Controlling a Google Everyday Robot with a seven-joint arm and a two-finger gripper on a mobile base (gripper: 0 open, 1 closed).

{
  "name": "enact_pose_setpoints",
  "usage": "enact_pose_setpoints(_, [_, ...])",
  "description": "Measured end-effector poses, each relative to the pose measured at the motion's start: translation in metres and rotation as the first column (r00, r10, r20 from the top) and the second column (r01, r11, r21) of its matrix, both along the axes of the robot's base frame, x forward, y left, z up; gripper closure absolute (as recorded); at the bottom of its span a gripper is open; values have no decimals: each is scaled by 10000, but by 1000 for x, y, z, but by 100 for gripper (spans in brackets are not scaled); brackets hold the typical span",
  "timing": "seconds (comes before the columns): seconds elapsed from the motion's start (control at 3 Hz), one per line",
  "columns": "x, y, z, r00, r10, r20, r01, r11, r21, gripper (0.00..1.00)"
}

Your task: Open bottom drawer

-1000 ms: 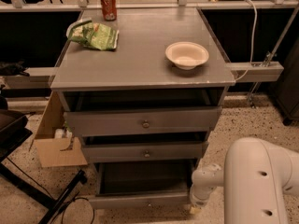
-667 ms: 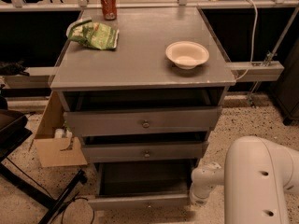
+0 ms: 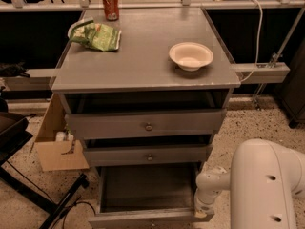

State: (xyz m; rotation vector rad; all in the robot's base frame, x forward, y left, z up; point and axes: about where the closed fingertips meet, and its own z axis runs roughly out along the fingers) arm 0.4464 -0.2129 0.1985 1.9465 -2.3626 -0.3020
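One drawer sticks far out near me: the bottom drawer (image 3: 143, 218), lowest under the tabletop (image 3: 143, 61). My pincer (image 3: 202, 212) is down by its right front corner, likely for pulling; apart or together, I cannot tell.

- I see my claw (image 3: 202, 213) low in the view, at the right end of the bottom drawer (image 3: 143, 218) front.
- That drawer is pulled far out, its dark inside showing up-left of the claw.
- Above the claw, the middle drawer (image 3: 147, 155) and top drawer (image 3: 145, 124) each sit slightly out.
- Higher still, the tabletop (image 3: 143, 61) carries a white bowl (image 3: 190, 56) straight above the claw, with a green bag (image 3: 97, 35) and a red can (image 3: 110, 5) far up-left.
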Motion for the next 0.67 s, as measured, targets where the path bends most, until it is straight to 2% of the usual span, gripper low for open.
enact_pose_setpoints(0.33, [-44, -20, -3, 9920, 116, -1256, -144, 9997, -214, 100])
enact_pose_setpoints(0.67, [-41, -19, -1, 9919, 116, -1262, -144, 9997, -214, 100])
